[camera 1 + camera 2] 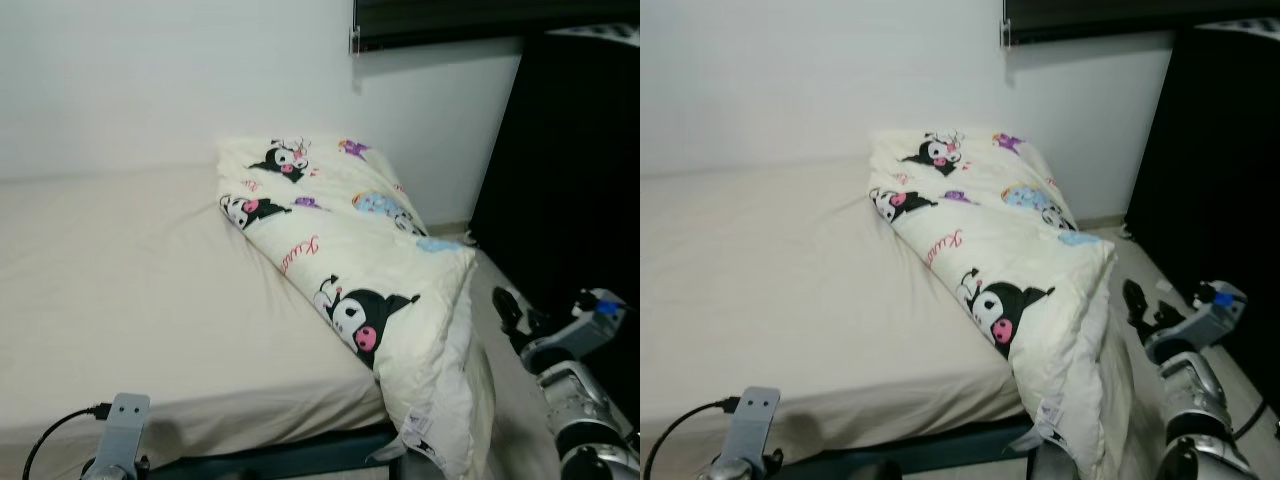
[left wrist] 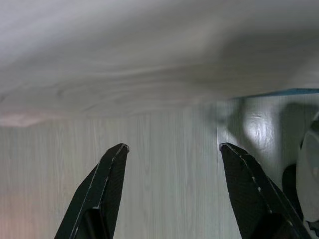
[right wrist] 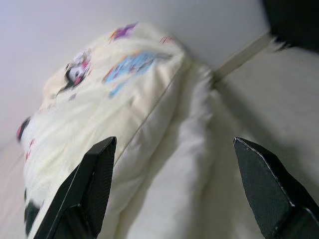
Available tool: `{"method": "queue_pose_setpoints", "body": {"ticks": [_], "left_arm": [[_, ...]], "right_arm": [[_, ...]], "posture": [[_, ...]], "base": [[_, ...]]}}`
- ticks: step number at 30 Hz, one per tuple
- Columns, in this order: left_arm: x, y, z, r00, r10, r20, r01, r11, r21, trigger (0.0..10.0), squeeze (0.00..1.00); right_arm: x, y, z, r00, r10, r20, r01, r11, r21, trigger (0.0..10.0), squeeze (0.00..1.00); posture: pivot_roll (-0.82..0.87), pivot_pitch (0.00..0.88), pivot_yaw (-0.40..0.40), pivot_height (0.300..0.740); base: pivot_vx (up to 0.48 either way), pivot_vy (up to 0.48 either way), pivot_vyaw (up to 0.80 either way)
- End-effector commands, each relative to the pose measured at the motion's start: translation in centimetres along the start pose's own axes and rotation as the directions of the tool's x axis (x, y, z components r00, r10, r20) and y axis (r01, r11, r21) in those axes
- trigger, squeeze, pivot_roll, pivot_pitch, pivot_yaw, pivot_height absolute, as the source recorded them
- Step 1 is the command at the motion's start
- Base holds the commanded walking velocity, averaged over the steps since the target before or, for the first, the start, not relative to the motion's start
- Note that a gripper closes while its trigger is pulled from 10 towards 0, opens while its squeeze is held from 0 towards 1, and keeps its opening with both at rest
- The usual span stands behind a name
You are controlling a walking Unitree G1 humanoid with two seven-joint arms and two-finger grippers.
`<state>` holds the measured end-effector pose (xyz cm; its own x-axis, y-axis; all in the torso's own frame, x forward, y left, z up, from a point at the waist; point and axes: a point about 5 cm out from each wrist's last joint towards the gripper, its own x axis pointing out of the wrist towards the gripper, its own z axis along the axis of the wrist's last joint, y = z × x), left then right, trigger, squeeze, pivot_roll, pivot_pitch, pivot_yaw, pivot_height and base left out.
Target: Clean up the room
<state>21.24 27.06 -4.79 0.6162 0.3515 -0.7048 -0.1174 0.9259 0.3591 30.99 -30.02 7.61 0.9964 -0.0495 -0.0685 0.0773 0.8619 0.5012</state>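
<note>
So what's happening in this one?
The robot stands at the foot corner of a bed where a folded cartoon-print quilt hangs over the edge. The right gripper is open and raised beside the quilt's overhanging end, not touching it. The left gripper is open, low by the bed's side, holding nothing.

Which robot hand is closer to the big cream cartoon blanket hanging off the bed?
Right. The right gripper is raised just beside the cream cartoon-print blanket, fingers open. The left gripper, also open, hangs low below the bed's edge.
</note>
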Motion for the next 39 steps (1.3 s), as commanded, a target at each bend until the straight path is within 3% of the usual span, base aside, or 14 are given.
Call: {"method": "queue_pose_setpoints", "body": {"ticks": [1,12,13,15,19,22,27,30,31,36,37,38,39], "left_arm": [[0.0,0.9,0.1,1.0,0.014,0.016,-0.015,0.999,0.028,10.0,0.0],[-0.1,1.7,-0.5,1.0,0.007,0.02,-0.009,0.996,0.089,10.0,0.0],[-0.1,2.0,-0.6,1.0,0.011,0.019,-0.012,0.995,0.095,10.0,0.0],[-0.1,2.1,-0.7,1.0,0.012,0.018,-0.014,0.995,0.096,10.0,0.0],[-0.1,2.1,-0.8,1.0,0.014,0.017,-0.015,0.995,0.097,10.0,0.0],[-0.2,2.0,-0.9,1.0,0.011,0.014,-0.013,0.995,0.1,10.0,0.0],[-0.2,1.7,-1.1,1.0,0.003,0.012,-0.004,0.994,0.107,10.0,0.0],[-0.2,1.5,-0.9,1.0,-0.003,0.017,0.001,0.994,0.11,10.0,0.0],[-0.1,1.3,-0.7,1.0,-0.008,0.024,0.005,0.994,0.112,10.0,0.0],[-0.1,1.1,-0.4,0.999,-0.016,0.033,0.012,0.993,0.12,10.0,0.0],[-0.1,1.0,-0.4,0.999,-0.019,0.034,0.014,0.992,0.122,10.0,0.0],[-0.1,1.0,-0.4,0.999,-0.019,0.034,0.014,0.992,0.122,10.0,0.0],[-0.1,1.0,-0.3,0.999,-0.02,0.038,0.015,0.992,0.123,10.0,0.0]], "right_arm": [[0.5,1.2,-0.9,0.998,0.049,-0.036,-0.049,0.999,0.003,10.0,0.0],[1.9,3.9,-2.3,0.994,0.095,-0.061,-0.091,0.994,0.055,10.0,0.0],[2.1,4.1,-2.8,0.993,0.027,-0.113,-0.028,1.0,0.001,10.0,0.0],[2.2,4.1,-3.1,0.991,-0.008,-0.136,0.005,1.0,-0.018,10.0,0.0],[2.2,4.1,-3.3,0.988,-0.03,-0.151,0.029,1.0,-0.009,10.0,0.0],[2.3,4.2,-3.7,0.983,-0.058,-0.177,0.062,0.998,0.021,10.0,0.0],[2.2,4.8,-4.3,0.98,0.006,-0.199,0.007,0.998,0.062,10.0,0.0],[2.1,5.2,-5.2,0.971,0.037,-0.235,-0.012,0.995,0.103,10.0,0.0],[2.1,6.0,-5.9,0.967,0.082,-0.241,-0.038,0.983,0.182,10.0,0.0],[2.0,6.7,-7.1,0.956,0.083,-0.281,-0.019,0.975,0.222,10.0,0.0],[1.9,6.9,-7.4,0.954,0.076,-0.289,-0.013,0.977,0.213,2.1,0.0],[1.9,6.9,-7.4,0.954,0.076,-0.289,-0.013,0.977,0.213,2.1,0.0],[2.0,7.1,-7.4,0.955,0.083,-0.284,-0.023,0.978,0.208,0.0,0.0]], "posture": [[-0.09,0.0,0.051,0.535],[-0.06,0.0,0.064,0.5],[-0.05,0.0,0.062,0.5],[-0.05,0.0,0.06,0.5],[-0.05,0.0,0.058,0.5],[-0.06,0.0,0.057,0.5],[-0.06,0.0,0.057,0.5],[-0.06,0.0,0.054,0.5],[-0.06,0.0,0.054,0.5],[-0.06,0.0,0.057,0.5],[-0.06,0.0,0.058,0.5],[-0.06,0.0,0.058,0.5],[-0.06,0.0,0.058,0.5]], "base": [[0.0,0.0,0.0],[0.0,0.0,0.0],[0.0,0.0,0.0],[0.0,0.0,0.0],[0.0,0.0,0.0],[0.0,0.0,0.0],[0.0,0.0,0.0],[0.0,0.0,0.0],[0.0,0.0,0.0],[0.0,0.0,0.0],[0.0,0.0,0.0],[0.0,0.0,0.0],[0.0,0.0,0.0]]}}
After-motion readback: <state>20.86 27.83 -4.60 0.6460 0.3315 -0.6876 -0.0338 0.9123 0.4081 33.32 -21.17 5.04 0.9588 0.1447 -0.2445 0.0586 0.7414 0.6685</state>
